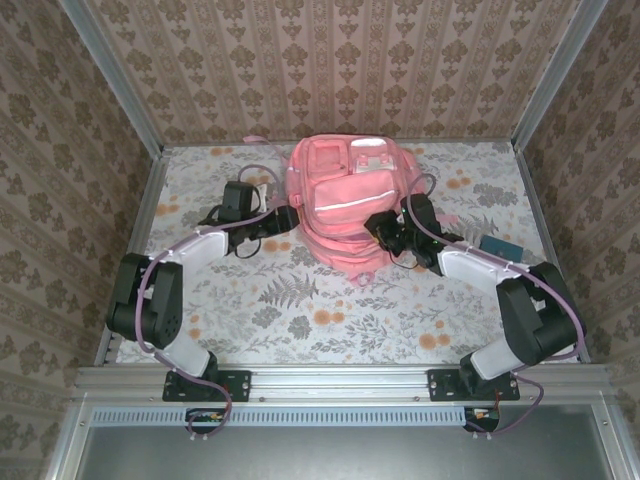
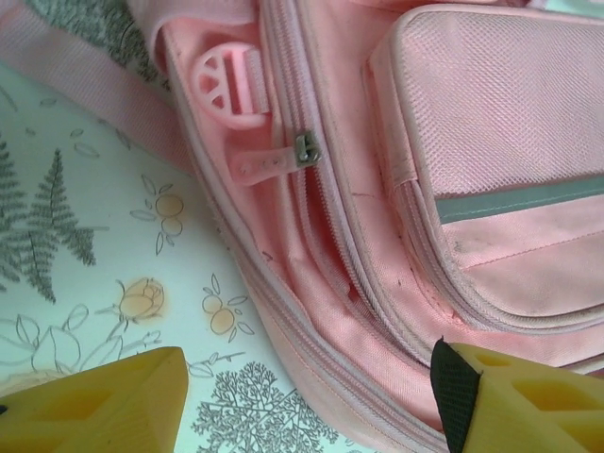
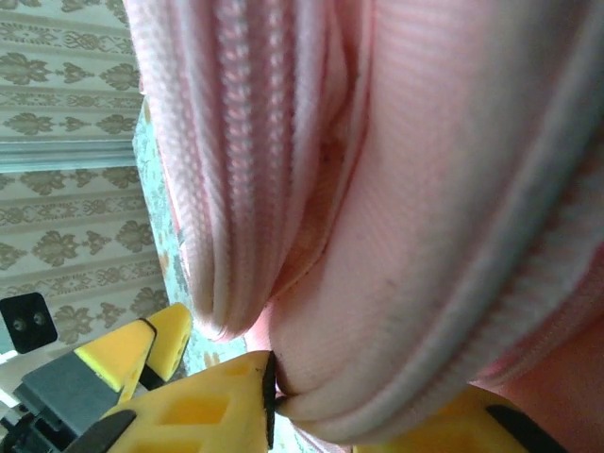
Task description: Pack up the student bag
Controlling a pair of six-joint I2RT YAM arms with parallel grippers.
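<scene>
The student bag (image 1: 345,205) is a large pink backpack lying flat at the back middle of the table. My left gripper (image 1: 283,222) stands open at its left edge. In the left wrist view its yellow fingers (image 2: 104,406) straddle the bag's side seam (image 2: 377,377), holding nothing. A zip pull (image 2: 304,149) and a pink plastic buckle (image 2: 229,83) lie just ahead. My right gripper (image 1: 385,235) is at the bag's lower right side. In the right wrist view it (image 3: 368,415) is closing on a thick fold of the bag's fabric (image 3: 425,236).
A flat dark-blue booklet (image 1: 500,244) lies on the floral tablecloth (image 1: 330,310) right of the bag, beside the right arm. Patterned walls and a metal frame (image 1: 110,90) enclose the table. The left gripper's yellow fingers (image 3: 142,354) appear low in the right wrist view.
</scene>
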